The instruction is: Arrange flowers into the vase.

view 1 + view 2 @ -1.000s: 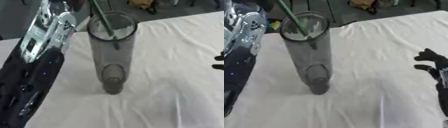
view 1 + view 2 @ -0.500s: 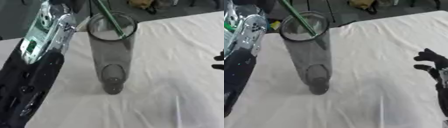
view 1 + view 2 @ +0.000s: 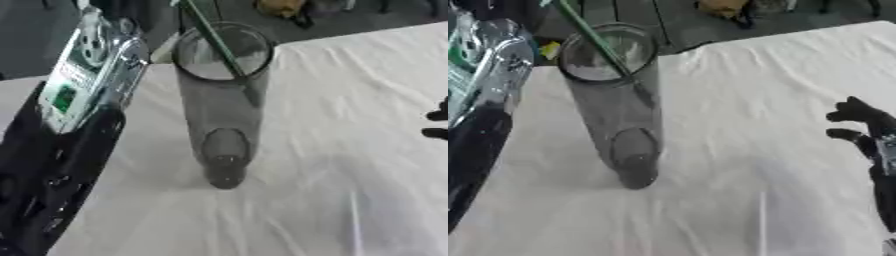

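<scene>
- The table [image 3: 350, 150], under a wrinkled white cloth, fills most of both views; the whole scene sits as it did a second ago, except that the left arm and the stem have moved.
- The left arm [image 3: 61, 165], black with a silver section, runs up the left edge. Its hand is out of view above the top edge, so I cannot tell how its fingers stand.
- The vase [image 3: 223, 107], tall and of smoky glass, stands upright near the table's far left, just beside that arm.
- The right hand [image 3: 868, 130] rests idle at the right edge, fingers relaxed and holding nothing, unchanged.
- The stem [image 3: 210, 35], thin and green, slants down from the top edge into the vase's mouth. It reaches a little deeper than a second ago, so the flower seems to be going in; its bloom is out of view.
</scene>
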{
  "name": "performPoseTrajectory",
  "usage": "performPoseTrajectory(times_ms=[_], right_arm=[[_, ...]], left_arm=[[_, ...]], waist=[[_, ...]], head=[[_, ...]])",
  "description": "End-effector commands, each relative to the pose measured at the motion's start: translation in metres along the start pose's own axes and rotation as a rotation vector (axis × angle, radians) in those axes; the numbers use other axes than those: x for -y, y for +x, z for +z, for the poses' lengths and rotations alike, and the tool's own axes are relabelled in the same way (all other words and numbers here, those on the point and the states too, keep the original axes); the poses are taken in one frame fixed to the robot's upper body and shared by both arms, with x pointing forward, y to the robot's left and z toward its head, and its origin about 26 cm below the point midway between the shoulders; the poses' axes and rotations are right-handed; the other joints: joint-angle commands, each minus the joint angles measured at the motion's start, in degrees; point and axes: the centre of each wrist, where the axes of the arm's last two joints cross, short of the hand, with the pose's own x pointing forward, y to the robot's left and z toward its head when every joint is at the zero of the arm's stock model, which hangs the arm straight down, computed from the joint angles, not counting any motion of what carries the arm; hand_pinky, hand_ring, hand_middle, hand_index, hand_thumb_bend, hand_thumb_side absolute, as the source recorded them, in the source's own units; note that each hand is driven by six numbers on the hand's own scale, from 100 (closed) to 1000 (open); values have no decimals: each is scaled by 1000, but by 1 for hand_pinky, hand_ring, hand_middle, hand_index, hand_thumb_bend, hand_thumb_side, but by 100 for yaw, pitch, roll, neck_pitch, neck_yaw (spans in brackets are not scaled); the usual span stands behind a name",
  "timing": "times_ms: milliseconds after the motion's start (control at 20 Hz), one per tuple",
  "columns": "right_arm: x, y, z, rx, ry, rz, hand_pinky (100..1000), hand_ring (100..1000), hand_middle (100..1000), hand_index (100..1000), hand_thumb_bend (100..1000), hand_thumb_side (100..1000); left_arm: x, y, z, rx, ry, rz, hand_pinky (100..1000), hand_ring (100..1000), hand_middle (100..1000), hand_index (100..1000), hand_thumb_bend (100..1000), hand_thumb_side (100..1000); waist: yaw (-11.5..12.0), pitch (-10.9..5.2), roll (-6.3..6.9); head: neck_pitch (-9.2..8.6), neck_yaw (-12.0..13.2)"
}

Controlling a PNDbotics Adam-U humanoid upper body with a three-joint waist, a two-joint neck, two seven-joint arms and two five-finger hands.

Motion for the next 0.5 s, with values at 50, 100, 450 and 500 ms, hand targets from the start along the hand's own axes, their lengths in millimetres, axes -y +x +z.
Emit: performPoseTrajectory(times_ms=[50,100,450,500], right_arm=[[4,6,-2,21,-10,10,730,1000,665,793,100,1000],[4,5,-2,21,-11,10,730,1000,665,793,100,1000],[4,5,0,14,-14,10,731,1000,664,793,100,1000],[4,5,0,13,-15,10,731,1000,664,793,100,1000]], left_arm=[[-14,6,-3,20,18,-93,100,162,194,284,100,832],[-14,6,-2,16,24,-109,100,176,203,292,100,835],[-18,2,3,-30,35,-204,106,257,248,329,100,834],[-18,2,4,-38,30,-221,111,262,249,329,100,829]], waist=[[18,-75,36],[24,-81,32],[74,-134,1],[80,-142,-3]], head=[[13,-24],[17,-28],[90,-50],[102,-53]])
